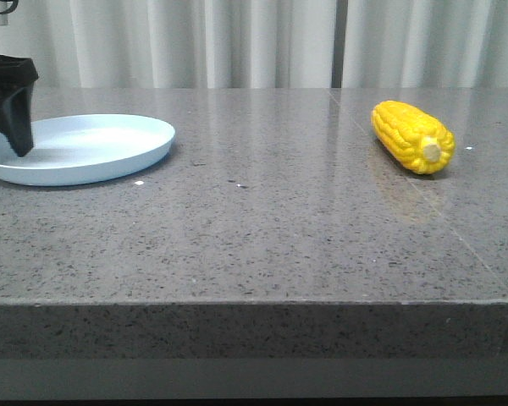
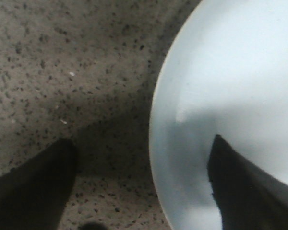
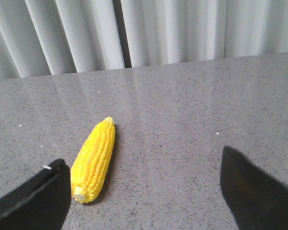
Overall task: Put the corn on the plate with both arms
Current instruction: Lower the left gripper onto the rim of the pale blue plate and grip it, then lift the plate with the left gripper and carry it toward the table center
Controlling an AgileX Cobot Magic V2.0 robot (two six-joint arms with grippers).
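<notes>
The yellow corn [image 1: 411,135] lies on the grey stone table at the right, its pale stub end towards the front. The pale blue-white plate [image 1: 110,156] sits at the far left and holds nothing. My left gripper [image 1: 13,118] is open at the plate's left rim; in the left wrist view [image 2: 143,158] one finger is over the plate [image 2: 230,72] and the other over the table. My right gripper [image 3: 144,184] is open and empty above the table; the corn [image 3: 93,160] lies just inside one finger. The right gripper is out of the front view.
The grey speckled table [image 1: 262,220] has a front edge close to the camera. White curtains [image 1: 254,42] hang behind the table's far edge.
</notes>
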